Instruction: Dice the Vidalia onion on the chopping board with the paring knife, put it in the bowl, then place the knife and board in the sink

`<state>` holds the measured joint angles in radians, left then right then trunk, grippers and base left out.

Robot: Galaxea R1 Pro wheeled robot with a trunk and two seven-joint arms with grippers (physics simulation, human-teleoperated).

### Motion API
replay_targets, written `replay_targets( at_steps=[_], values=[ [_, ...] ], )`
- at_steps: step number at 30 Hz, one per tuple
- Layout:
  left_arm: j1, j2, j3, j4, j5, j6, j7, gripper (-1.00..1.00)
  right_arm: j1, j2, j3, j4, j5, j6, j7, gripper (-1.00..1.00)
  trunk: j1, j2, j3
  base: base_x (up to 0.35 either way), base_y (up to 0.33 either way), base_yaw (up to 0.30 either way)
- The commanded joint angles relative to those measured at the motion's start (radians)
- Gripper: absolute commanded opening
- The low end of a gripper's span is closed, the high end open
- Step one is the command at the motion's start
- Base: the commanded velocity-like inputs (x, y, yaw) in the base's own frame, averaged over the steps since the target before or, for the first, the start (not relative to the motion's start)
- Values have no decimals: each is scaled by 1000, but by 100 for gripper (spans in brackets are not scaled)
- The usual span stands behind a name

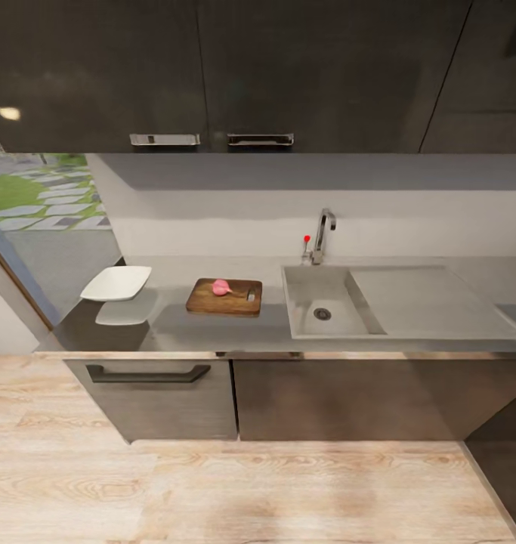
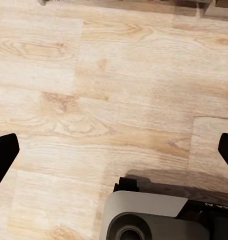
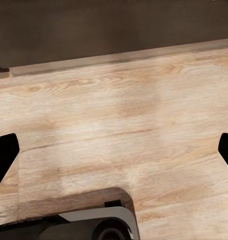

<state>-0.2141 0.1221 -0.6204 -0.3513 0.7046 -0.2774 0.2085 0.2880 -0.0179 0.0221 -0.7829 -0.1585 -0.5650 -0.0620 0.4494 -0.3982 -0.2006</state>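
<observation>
In the head view the grey countertop (image 1: 212, 325) lies ahead, beyond a strip of floor. On it rests the dark brown chopping board (image 1: 235, 301), and on the board lies a small pinkish-red thing (image 1: 221, 287). It is the onion. The white bowl (image 1: 115, 282) stands at the counter's left end. Right of the board is the sink (image 1: 303, 302), with only its drain (image 1: 322, 313) showing in the basin. My left gripper (image 2: 114, 152) and right gripper (image 3: 114, 152) both hang open over the wooden floor, holding nothing.
The chrome tap (image 1: 322, 234) with a red knob stands behind the sink, and the drainboard (image 1: 431, 298) extends to the right. Dark upper cabinets (image 1: 212, 75) hang above. Below the counter are dark cabinets with a drawer handle (image 1: 148, 372). My own base (image 2: 154, 217) shows below the grippers.
</observation>
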Motion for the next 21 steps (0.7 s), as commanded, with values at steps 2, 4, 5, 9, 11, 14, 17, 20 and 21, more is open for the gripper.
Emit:
replay_targets(
  at_steps=[2, 4, 5, 9, 11, 14, 17, 20, 21],
  values=[
    [-1, 1, -9, -1, 6, -3, 7, 100, 0, -1, 2, -1, -5, -2, -2, 100, 1, -2, 1, 0, 0, 0],
    [-1, 1, -9, -1, 6, -3, 7, 100, 0, -1, 2, -1, -5, -4, -2, 100, 1, -2, 5, 0, 0, 0],
    [-1, 1, -9, -1, 6, -3, 7, 100, 0, -1, 2, -1, -5, -8, -2, 100, 1, -2, 6, 0, 0, 0],
    [-1, 1, -9, -1, 6, -3, 7, 100, 0, -1, 2, -1, -4, -19, -2, 100, 1, -2, 12, 0, 0, 0],
    [-1, 1, -9, 0, 6, -3, 7, 100, 0, -1, 2, -1, -4, -23, -2, 100, 1, -2, 16, 0, 0, 0],
    [-1, 1, -9, 4, 6, -3, 7, 100, 0, -1, 2, -1, -4, -26, -2, 100, 1, -2, 20, 0, 0, 0],
    [-1, 1, -9, 7, 6, -3, 7, 100, 0, -1, 2, -1, -4, -27, -2, 100, 1, -2, 25, 0, 0, 0],
    [-1, -1, -10, 9, 6, -3, 6, 100, 0, -1, 2, -1, -4, -28, -2, 100, 1, -2, 30, 0, 0, 0],
    [-1, -1, -10, 10, 6, -3, 6, 100, 0, -1, 2, -1, -4, -28, -2, 100, 1, -2, 31, 0, 0, 0]
  ],
)
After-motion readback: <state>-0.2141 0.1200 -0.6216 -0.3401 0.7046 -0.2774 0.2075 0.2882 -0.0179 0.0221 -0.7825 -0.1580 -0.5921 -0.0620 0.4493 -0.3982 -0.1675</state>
